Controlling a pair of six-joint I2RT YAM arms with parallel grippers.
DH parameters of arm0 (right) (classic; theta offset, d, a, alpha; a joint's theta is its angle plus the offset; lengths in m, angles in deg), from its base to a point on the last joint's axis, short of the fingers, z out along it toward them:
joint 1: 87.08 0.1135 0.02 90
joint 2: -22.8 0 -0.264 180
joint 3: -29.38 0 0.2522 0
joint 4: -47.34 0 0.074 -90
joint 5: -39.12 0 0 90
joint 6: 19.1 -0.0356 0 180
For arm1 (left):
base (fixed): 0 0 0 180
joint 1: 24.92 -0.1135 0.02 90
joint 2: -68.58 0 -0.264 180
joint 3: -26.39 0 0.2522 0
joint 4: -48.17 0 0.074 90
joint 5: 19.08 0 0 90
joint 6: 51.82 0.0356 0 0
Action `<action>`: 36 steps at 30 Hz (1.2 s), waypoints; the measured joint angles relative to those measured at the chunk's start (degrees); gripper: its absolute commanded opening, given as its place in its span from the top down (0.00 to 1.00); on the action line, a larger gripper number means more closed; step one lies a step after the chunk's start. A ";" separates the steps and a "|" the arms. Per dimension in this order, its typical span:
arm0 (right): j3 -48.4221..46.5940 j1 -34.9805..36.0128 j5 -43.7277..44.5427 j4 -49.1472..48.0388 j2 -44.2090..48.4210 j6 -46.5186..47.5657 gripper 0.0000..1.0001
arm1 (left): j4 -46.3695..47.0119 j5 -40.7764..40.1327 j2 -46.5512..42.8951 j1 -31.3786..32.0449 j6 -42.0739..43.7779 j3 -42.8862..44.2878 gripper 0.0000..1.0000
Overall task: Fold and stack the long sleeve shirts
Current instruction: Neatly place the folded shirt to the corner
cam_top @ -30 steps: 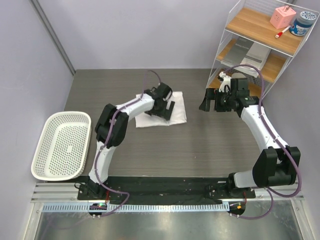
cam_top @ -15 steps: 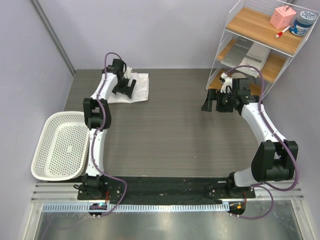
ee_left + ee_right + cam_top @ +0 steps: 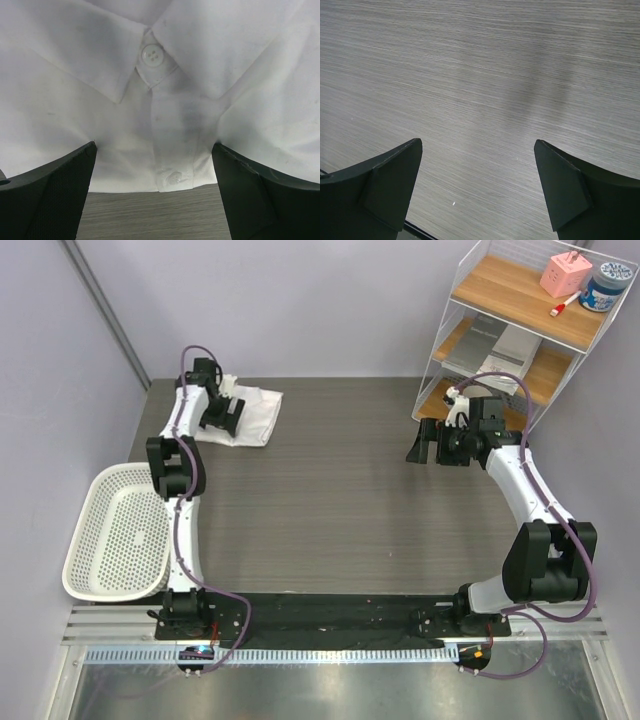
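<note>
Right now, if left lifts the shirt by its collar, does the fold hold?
Probably not: the shirt is thin creased cloth, likely to sag and unfold. Pushed on the smooth table, it slides along flat, still folded.

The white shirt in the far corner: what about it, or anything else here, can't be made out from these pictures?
- Shirt: top view, the left gripper covers its left part; one shirt or several, cannot tell.
- Sleeves: left wrist view, cut off by the frame edges; only the collar and two buttons show.
- Things on the shelf: top view, too small to name.
</note>
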 measured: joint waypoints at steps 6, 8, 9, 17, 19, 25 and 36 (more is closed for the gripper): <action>0.00 0.00 -0.35 0.20 0.00 0.09 0.00 | 2.60 0.76 -4.39 -4.74 -1.44 -8.09 0.06; 0.00 0.00 -0.63 0.24 0.00 0.09 0.00 | 3.45 0.90 -6.10 -5.84 -1.77 -11.13 0.05; 0.00 0.00 -0.79 0.26 0.00 0.09 0.00 | 3.69 0.92 -6.75 -6.12 -1.92 -12.20 0.05; 0.00 0.00 -1.55 0.55 0.00 0.00 0.00 | 2.47 0.15 -7.23 -6.60 -2.64 -11.85 0.00; 0.00 0.00 -1.68 0.68 0.00 0.02 0.00 | 3.32 1.07 -7.98 -6.58 -2.58 -12.98 0.00; 0.00 0.00 -2.62 1.03 0.07 -0.20 0.00 | 4.28 4.07 -17.88 -6.19 -1.60 -22.23 0.00; 0.00 0.00 -3.96 1.07 1.84 -1.05 0.00 | 4.04 6.54 -28.57 -3.96 -1.99 -28.13 0.00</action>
